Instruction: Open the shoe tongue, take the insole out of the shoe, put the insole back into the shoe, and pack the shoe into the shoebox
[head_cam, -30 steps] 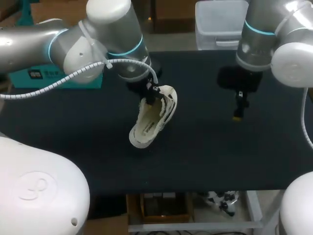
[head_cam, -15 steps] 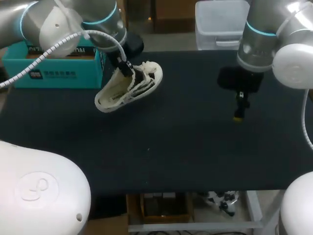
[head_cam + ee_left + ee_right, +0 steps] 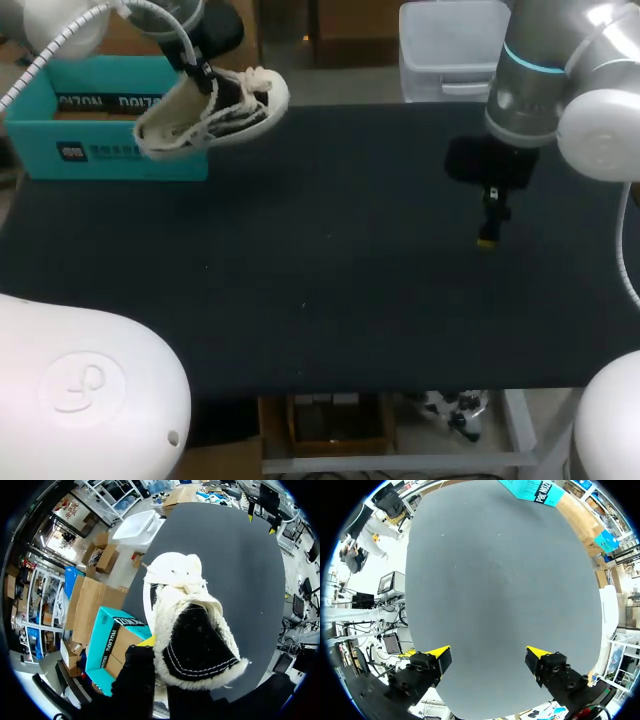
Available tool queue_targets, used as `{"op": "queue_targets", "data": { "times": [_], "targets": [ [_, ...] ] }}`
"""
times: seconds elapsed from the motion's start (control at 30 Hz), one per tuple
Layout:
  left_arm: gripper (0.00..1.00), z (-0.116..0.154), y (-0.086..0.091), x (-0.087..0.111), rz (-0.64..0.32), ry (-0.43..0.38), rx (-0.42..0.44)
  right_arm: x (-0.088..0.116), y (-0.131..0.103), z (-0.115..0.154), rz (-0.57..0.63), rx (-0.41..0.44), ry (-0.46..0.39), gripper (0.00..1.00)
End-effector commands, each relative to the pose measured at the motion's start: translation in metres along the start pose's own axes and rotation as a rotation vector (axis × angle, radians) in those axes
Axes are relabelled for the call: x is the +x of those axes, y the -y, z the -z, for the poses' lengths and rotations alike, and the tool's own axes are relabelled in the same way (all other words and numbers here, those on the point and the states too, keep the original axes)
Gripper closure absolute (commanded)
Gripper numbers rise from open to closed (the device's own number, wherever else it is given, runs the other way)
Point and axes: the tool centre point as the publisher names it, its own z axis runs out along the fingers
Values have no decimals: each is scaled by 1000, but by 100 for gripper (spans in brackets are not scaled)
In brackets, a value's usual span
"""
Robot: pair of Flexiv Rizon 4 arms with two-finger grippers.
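Left tool (image 3: pixel 203 78) is up in the air at the far left of the table (image 3: pixel 330 300), pinching the shoe (image 3: pixel 215 112) by a thin edge at its opening, so the cream shoe hangs clear of the surface. It sits tilted on its side, one end out over the dark table and the other over the right end of the teal shoebox (image 3: pixel 100 150). From the left wrist, the shoe (image 3: pixel 185 610) fills the space just ahead of the tool (image 3: pixel 165 685). One yellow fingertip (image 3: pixel 147 641) peeks out against its fuzzy white collar, and the dark lining faces the camera. The shoebox (image 3: pixel 102 647) is just beside and below it, open at the top. Whether the insole is inside, I cannot tell. Over on the right, the right tool (image 3: pixel 488 228) hangs above the table well apart from the shoe, and its wrist view shows that tool (image 3: pixel 487 662) spread wide with nothing between the fingers, only table (image 3: pixel 500 580) beneath and the shoebox (image 3: pixel 530 490) far ahead
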Motion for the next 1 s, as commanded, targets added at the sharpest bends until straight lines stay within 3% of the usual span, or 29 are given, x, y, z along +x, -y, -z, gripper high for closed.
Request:
{"op": "queue_targets", "data": {
  "times": [0.03, 0.37, 0.6, 0.77, 1.0],
  "targets": [
    [100, 8, -16, -43, -29, -19, 33, 1, 1, 0, 1, -2, 1, 0],
    [100, -7, -41, -146, -135, 31, 41, 1, 1, 0, 1, -2, 1, 0],
    [100, -27, -63, -199, -198, 57, 30, 1, 1, 0, 1, -2, 1, 0],
    [100, -50, -83, -223, -242, 50, 29, 1, 1, 0, 1, -2, 1, 0],
    [100, -92, -111, -226, -308, 64, 2, 1, 1, 0, 1, -2, 1, 0]
  ]
}}
